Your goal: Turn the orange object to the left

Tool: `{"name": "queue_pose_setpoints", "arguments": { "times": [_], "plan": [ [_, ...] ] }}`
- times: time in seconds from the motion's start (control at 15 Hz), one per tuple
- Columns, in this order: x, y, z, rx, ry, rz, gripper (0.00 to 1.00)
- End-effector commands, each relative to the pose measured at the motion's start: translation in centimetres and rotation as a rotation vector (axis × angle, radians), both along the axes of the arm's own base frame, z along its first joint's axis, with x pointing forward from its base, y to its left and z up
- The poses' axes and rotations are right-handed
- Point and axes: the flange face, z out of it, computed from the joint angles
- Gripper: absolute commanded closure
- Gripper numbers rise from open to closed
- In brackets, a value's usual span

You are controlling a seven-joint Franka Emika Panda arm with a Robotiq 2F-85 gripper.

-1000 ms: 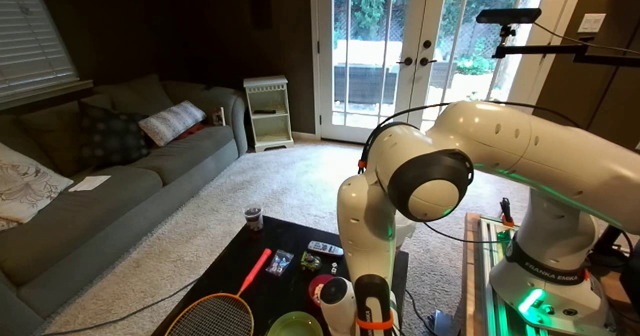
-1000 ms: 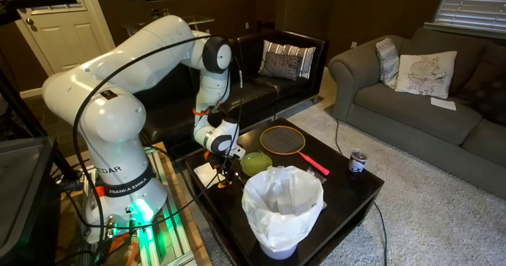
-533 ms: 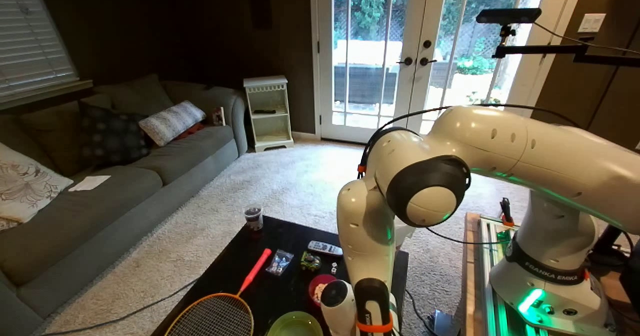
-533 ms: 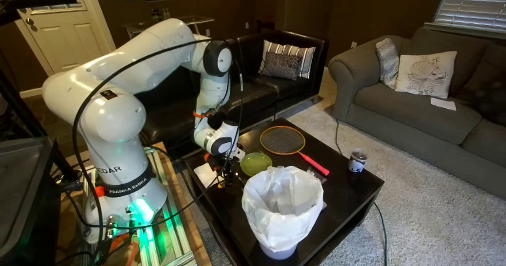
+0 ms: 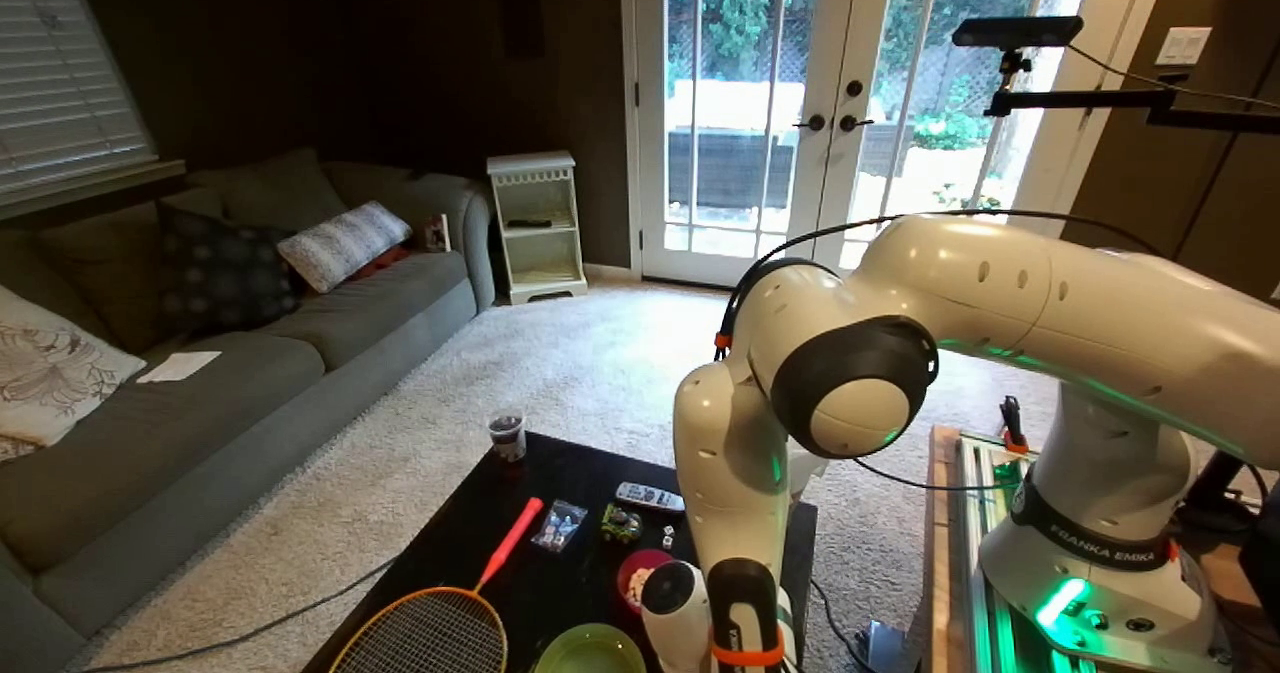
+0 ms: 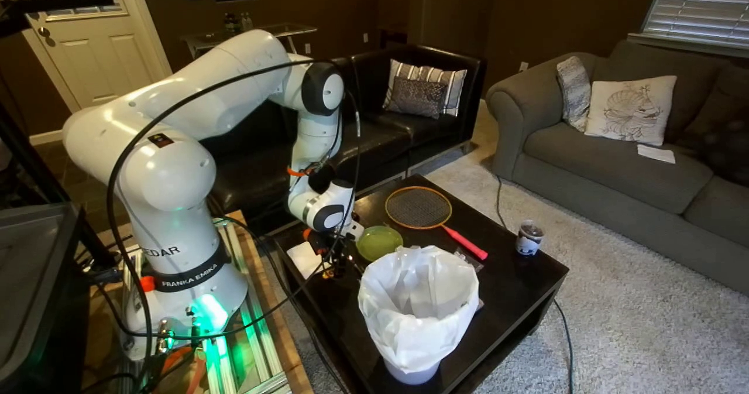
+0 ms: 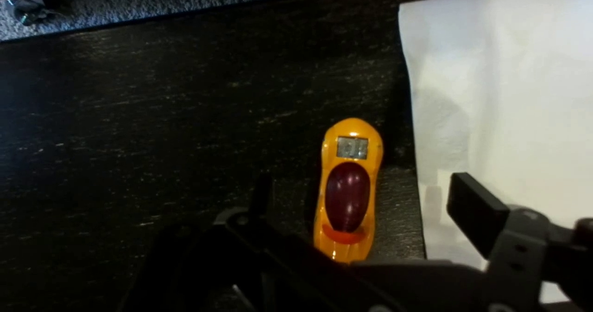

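Observation:
An orange-yellow toy car [image 7: 350,173] with a dark red roof lies on the black table in the wrist view. A small yellow patch of it [image 6: 329,274] shows below my gripper in an exterior view. My gripper [image 7: 368,200] is open. Its fingers stand to the left and right of the car with a gap on both sides, and its dark body covers the car's lower end. My gripper also shows low over the table [image 6: 338,265] in an exterior view. A roundish red bowl shows clearly in an exterior view.
A white napkin [image 7: 500,94] lies under my right finger. A green dish [image 6: 379,243], a racket [image 6: 418,208] and a white-lined bin [image 6: 418,300] stand near. A red bowl [image 5: 630,573], a remote [image 5: 650,496] and a cup [image 5: 508,440] are on the table.
My arm and gripper have lowered a little toward the table. The table's objects have not visibly moved.

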Motion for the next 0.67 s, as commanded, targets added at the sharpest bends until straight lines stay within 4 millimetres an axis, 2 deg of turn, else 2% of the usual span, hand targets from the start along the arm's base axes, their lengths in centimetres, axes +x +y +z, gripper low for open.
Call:
{"name": "queue_pose_setpoints", "arguments": {
  "times": [0.0,0.27,0.6],
  "plan": [
    [0.3,0.03,-0.51,-0.003,-0.011,-0.022,0.31],
    [0.39,-0.06,-0.46,-0.006,-0.012,-0.023,0.61],
    [0.43,-0.12,-0.45,-0.007,-0.012,-0.023,0.92]
  ]
}}
